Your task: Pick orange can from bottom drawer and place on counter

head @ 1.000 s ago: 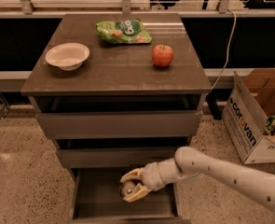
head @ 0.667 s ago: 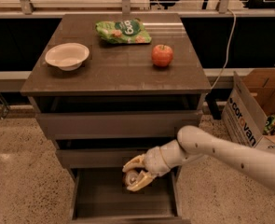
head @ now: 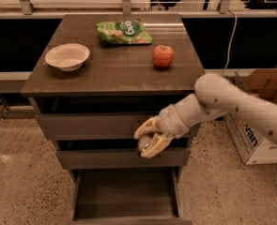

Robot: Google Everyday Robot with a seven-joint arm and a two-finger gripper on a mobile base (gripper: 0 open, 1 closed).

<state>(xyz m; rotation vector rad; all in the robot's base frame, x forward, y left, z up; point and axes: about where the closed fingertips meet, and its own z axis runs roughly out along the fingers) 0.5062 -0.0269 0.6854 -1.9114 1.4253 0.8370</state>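
My gripper [head: 148, 138] is shut on the orange can [head: 144, 144], held in front of the middle drawer, above the open bottom drawer [head: 125, 198]. Only the can's silver end shows between the cream fingers [head: 145, 127]. The bottom drawer is pulled out and its floor looks bare. The dark brown counter [head: 114, 64] is above and behind the gripper. My white arm [head: 241, 104] reaches in from the right.
On the counter stand a white bowl [head: 67, 56] at the left, a green snack bag [head: 124, 32] at the back and a red apple [head: 163, 56] at the right. A cardboard box [head: 262, 116] sits on the floor at the right.
The gripper has risen out of the bottom drawer with the can, from the drawer floor up to the level of the middle drawer front. The arm has lifted with it.
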